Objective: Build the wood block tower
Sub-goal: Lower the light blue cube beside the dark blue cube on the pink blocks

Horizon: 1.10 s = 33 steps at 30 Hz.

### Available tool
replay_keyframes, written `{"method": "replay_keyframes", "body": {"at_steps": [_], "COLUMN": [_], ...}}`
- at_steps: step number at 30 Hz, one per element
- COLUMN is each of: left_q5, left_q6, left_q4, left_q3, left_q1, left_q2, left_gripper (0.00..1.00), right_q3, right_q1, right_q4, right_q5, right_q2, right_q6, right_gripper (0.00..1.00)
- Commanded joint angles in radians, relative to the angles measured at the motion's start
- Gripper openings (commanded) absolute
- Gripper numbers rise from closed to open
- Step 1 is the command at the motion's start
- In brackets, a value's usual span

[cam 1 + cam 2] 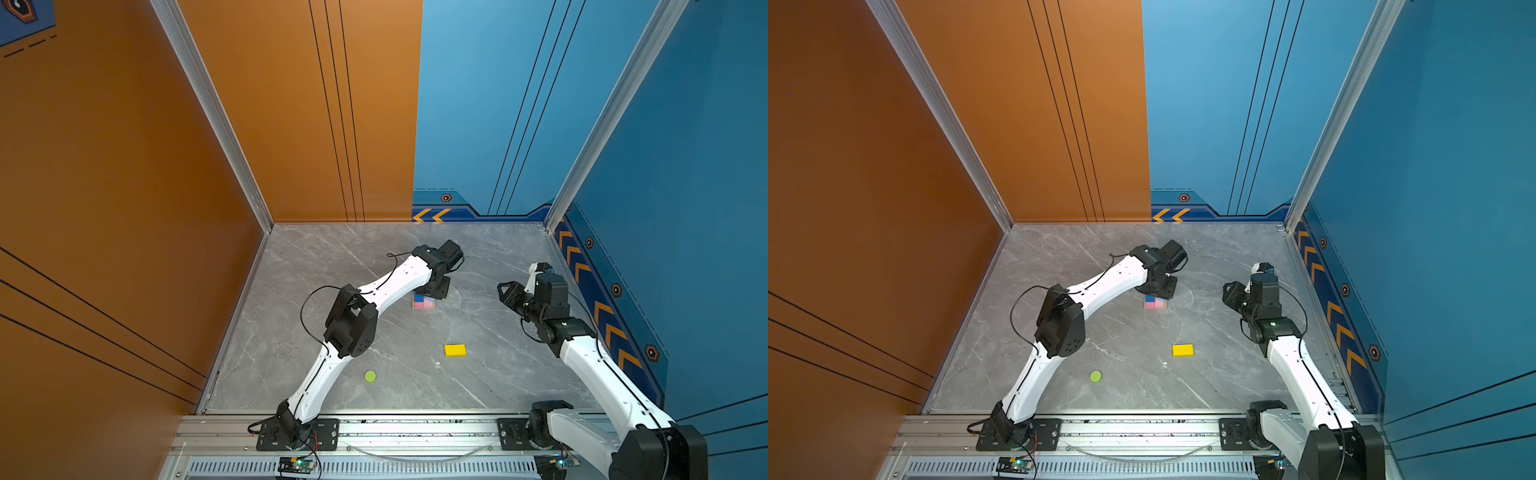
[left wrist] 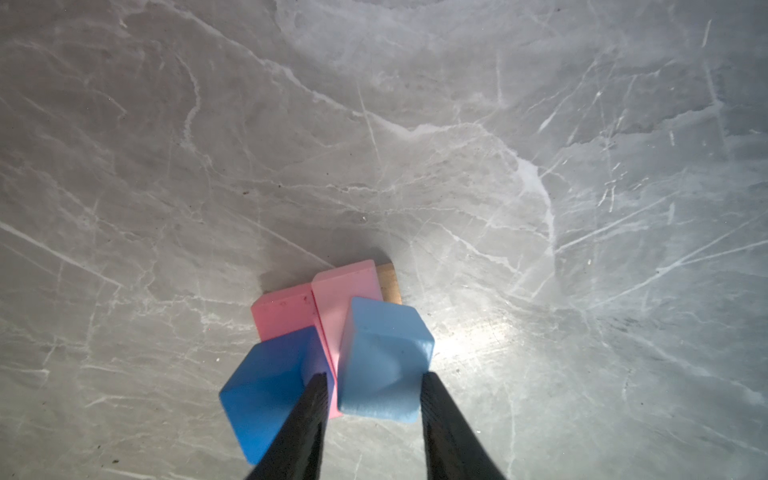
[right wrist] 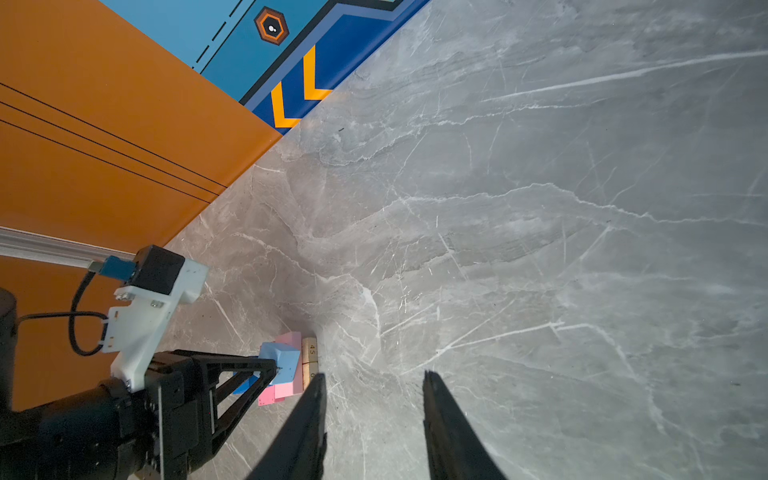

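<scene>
Likely light, stiff and slick with paint, the light-blue cube (image 2: 384, 357) sits between the fingers (image 2: 307, 415) of the half-open left hand (image 2: 374, 375), over the pink bars (image 2: 286, 309) and just beside the dark-blue cube (image 2: 270, 395), pinched or loose I cannot tell, and its flat opposite sides look the safest hold.

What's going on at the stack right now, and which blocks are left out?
The left gripper is at the tower, fingers either side of the light-blue cube, which sits on the pink bars beside the dark-blue cube; a tan plank shows underneath. Whether it grips the cube I cannot tell. The right gripper hangs open and empty off to the right. The yellow brick and lime-green cylinder lie loose on the table, not yet stacked.
</scene>
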Motion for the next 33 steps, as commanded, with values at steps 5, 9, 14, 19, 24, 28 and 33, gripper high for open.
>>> {"method": "replay_keyframes", "body": {"at_steps": [5, 9, 14, 19, 24, 28, 33], "left_q5": [-0.007, -0.007, -0.01, -0.012, -0.017, -0.018, -0.019], "left_q6": [-0.005, -0.003, -0.003, 0.0, -0.001, 0.0, 0.003], "left_q4": [-0.023, -0.022, -0.023, -0.022, -0.023, -0.023, -0.023], "left_q3": [-0.004, -0.007, -0.007, -0.009, -0.011, -0.008, 0.006], "left_q1": [0.004, 0.006, 0.005, 0.004, 0.003, -0.001, -0.008], "left_q2": [0.014, 0.009, 0.004, -0.005, -0.013, -0.024, -0.049], "left_gripper": [0.4, 0.39, 0.39, 0.38, 0.38, 0.38, 0.38], "right_q3": [-0.007, -0.007, -0.008, -0.007, -0.007, -0.006, -0.002], "right_q1": [-0.004, -0.004, -0.004, -0.002, -0.002, 0.0, 0.008], "right_q4": [0.023, 0.024, 0.027, 0.031, 0.031, 0.034, 0.035], "right_q5": [-0.017, -0.017, -0.02, -0.021, -0.021, -0.024, -0.025], "right_q2": [0.009, 0.01, 0.013, 0.015, 0.017, 0.017, 0.021], "right_q6": [-0.001, 0.0, 0.001, 0.001, 0.002, 0.003, 0.005], "right_gripper": [0.4, 0.4, 0.4, 0.4, 0.4, 0.4, 0.4]}}
